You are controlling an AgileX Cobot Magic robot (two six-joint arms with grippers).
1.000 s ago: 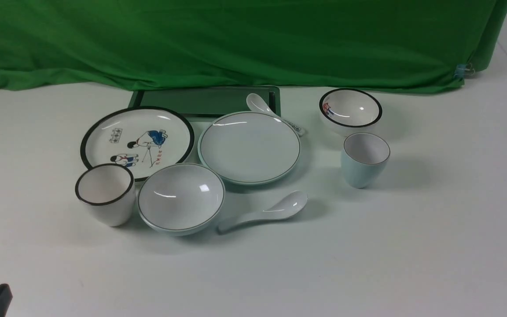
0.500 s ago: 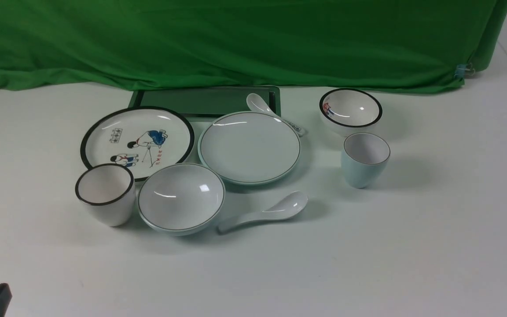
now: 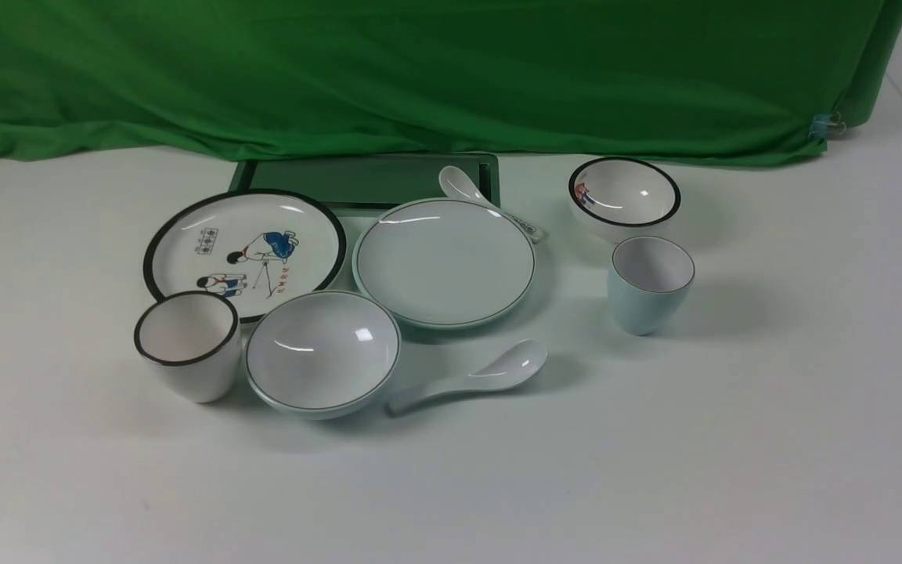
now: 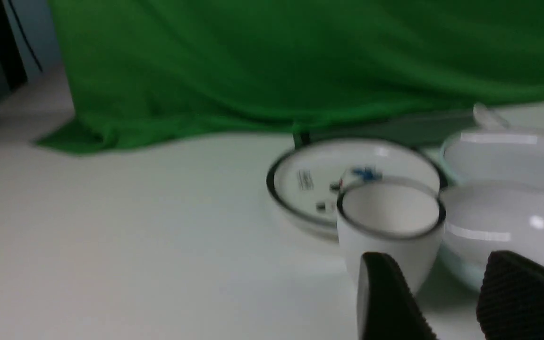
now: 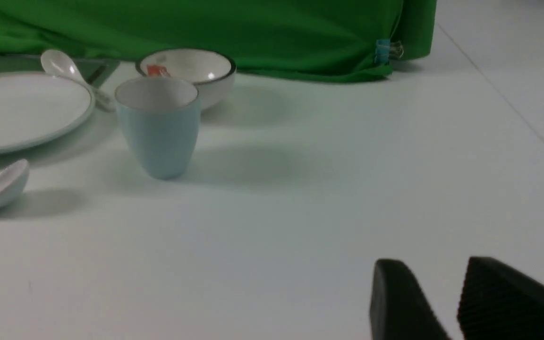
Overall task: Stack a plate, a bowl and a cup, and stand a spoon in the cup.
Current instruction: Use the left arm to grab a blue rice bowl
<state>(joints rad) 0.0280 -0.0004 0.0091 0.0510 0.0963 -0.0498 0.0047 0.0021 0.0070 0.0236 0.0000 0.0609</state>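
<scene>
Evidently my left tool (image 4: pixel 439 264), parted and empty, has just shifted at the near-left corner of the desk (image 3: pixel 733 454), my right tool (image 5: pixel 435 267) likewise parted and empty, while plate (image 3: pixel 443 262), bowl (image 3: pixel 322 351), cup (image 3: pixel 649 286) and spoon (image 3: pixel 470 380) sit separate: stacking not yet begun.

Two plates: one plain pale blue-green plate (image 3: pixel 445 262), one black-rimmed cartoon plate (image 3: pixel 245 252). Two bowls: one wide pale blue-grey bowl (image 3: pixel 322 352), one smaller black-rimmed white bowl (image 3: pixel 624 194). Two cups: one light blue cup (image 3: pixel 649 283), one black-rimmed white cup (image 3: pixel 187 345). Two soup spoons: one plain white spoon (image 3: pixel 470 378), one spoon with dark handle markings (image 3: pixel 486 202). One dark green tray (image 3: pixel 365 182). One green cloth (image 3: pixel 420 70), carrying one blue clip (image 3: pixel 823 124).
</scene>
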